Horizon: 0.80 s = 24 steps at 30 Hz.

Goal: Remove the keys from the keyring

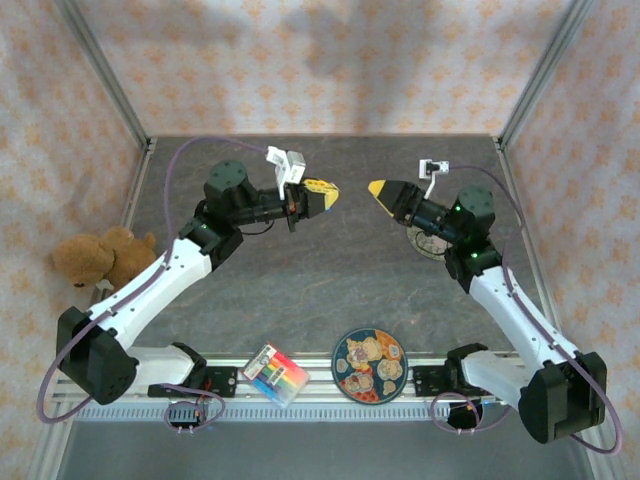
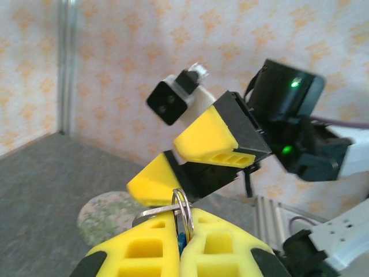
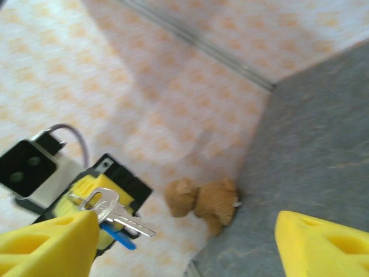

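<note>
My left gripper (image 1: 325, 194) is raised over the middle of the table, shut on the keyring. In the left wrist view its yellow fingers (image 2: 144, 248) pinch the thin metal loop (image 2: 184, 206), and the keyring's blue tag (image 2: 182, 239) sits down between them. The small silvery key (image 2: 151, 212) hangs on the loop and sticks out to the left. My right gripper (image 1: 378, 188) faces it a short gap away, open, its two fingers (image 2: 210, 138) just beyond the loop and not touching it. From the right wrist the key (image 3: 118, 216) and blue tag (image 3: 119, 237) stand out of the left gripper (image 3: 95, 196).
A brown teddy bear (image 1: 100, 255) lies at the left wall. A round patterned plate (image 1: 369, 364) and a colourful box (image 1: 275, 374) sit on the front rail. Another round patterned disc (image 1: 428, 243) lies under the right arm. Metal frame posts bound the table.
</note>
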Available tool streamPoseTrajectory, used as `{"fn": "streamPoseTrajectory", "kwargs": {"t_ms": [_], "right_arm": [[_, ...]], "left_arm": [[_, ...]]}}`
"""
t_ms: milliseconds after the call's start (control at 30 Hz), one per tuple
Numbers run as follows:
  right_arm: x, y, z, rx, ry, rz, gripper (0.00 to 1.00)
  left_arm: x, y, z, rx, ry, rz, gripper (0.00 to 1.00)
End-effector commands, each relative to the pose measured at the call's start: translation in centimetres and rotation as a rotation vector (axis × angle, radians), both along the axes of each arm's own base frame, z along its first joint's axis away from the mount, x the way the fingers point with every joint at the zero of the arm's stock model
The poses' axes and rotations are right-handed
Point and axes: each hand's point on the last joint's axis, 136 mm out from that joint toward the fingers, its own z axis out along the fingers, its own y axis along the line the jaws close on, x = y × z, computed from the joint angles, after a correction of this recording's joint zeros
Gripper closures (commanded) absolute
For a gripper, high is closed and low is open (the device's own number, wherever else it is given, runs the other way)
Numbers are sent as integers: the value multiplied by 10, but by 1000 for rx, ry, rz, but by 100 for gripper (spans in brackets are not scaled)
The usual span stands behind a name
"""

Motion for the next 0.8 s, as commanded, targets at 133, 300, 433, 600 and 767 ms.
{"fn": "streamPoseTrajectory", "kwargs": {"t_ms": [133, 300, 433, 600, 767], "right_arm": [[-52, 25, 54, 103, -178, 221, 14], [-61, 40, 62, 138, -180, 294, 19], [-73, 48, 73, 158, -198, 348, 25], [-85, 53, 81, 162, -211, 388, 31], [-94, 55, 89, 169, -231, 418, 49]], "left_arm": [[-39, 0, 41, -111, -69, -127, 100], [-46, -6, 41, -109, -68, -161, 100], [-49, -9, 38, -106, -64, -175, 100], [-51, -11, 37, -106, -61, -188, 100], [-52, -12, 35, -106, -56, -196, 100]]}}
